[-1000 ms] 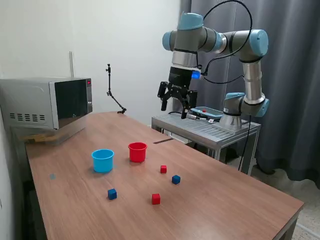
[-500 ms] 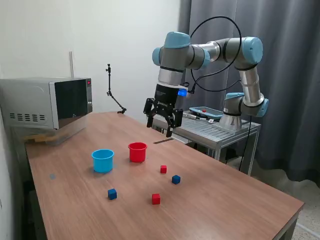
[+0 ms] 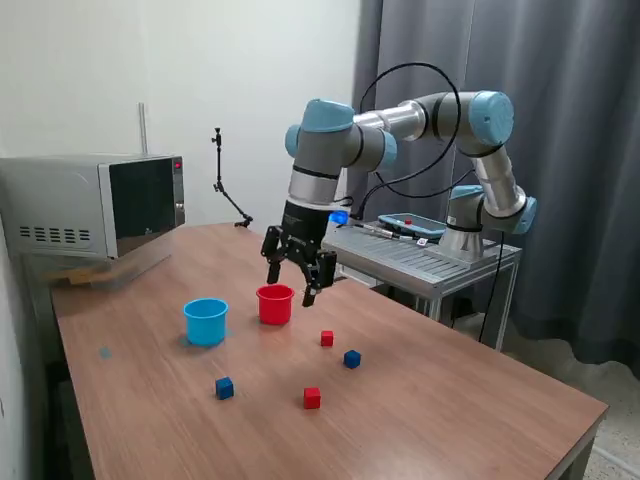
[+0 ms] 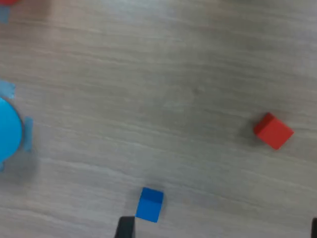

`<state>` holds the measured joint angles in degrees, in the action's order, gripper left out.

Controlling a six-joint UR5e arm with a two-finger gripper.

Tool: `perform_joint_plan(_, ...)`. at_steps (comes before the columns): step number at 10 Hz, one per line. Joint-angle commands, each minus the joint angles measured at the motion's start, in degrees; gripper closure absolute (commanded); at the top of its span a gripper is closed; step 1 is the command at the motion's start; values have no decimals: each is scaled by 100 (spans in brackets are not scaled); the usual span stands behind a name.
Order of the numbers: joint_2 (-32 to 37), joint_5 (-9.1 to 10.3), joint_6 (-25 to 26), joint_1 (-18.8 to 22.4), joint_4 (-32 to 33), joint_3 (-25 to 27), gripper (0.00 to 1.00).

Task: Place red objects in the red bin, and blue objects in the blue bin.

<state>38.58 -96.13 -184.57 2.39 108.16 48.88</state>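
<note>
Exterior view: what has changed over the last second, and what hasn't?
The arm swung toward the exterior view's left and lowered; the open, empty gripper now hangs just above the red cup. Nothing was grasped or released. Both cups and all four cubes stayed put.

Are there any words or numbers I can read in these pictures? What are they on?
No words or numbers can be read anywhere.
Microwave: a small red light glows on its panel, too small to read as digits.
Flat device on the metal cart: it has red marks, too small to read.
The cups, cubes and table show no writing in either view.
</note>
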Motion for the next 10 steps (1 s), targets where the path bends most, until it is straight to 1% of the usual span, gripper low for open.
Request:
perform_joint_plan(1,-262,7,70,-89,144,-141,0)
perform_joint_plan(2,-376,15,166,-133,144,-281,0)
perform_joint_plan(4,-596,42,202,-160,144,-623,0)
perform_joint_plan(6,-973,42,228,-160,126,-1141,0)
perform_joint_plan(7,-1105,42,394,-160,117,-1370,0)
perform_joint_plan(8,-1229,68,413,-169,91,-1537,0)
perform_joint_plan(9,-1395,155,448,-169,74,-1713,0)
perform_joint_plan(10,-1571,182,553,-169,47,-1845,0)
